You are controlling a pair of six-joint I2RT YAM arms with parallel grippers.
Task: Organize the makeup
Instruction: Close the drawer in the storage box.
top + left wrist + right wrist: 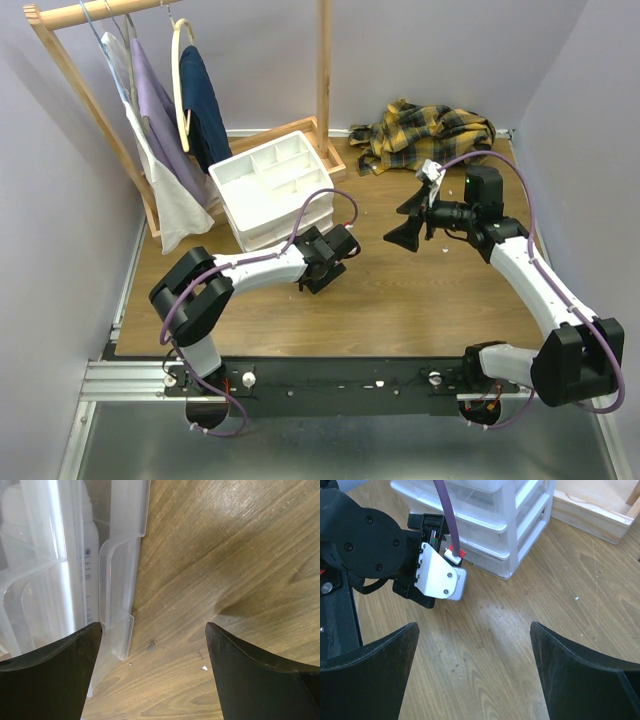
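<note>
Both pincers stand wide with nothing held. The left pincer is set low just before the front of the white drawer unit, one finger beside a drawer handle and the other over bare surface, while the right pincer is hung above the surface, well apart from the unit. One white bottle of the makeup is made out through the clouded wall, inside the drawer. No pencils or sponges can be picked out, and no loose makeup is seen on the surface in the overhead view. The task is therefore judged to be near its end, with the shutting of that drawer taken as the step in hand. Whether the drawer is fully home cannot be told. If it is not, the handle should be pushed squarely along the drawer's run, not at a slant, so that the light unit is not skidded or twisted. The left arm should then be drawn straight back, clear of the handles.
</note>
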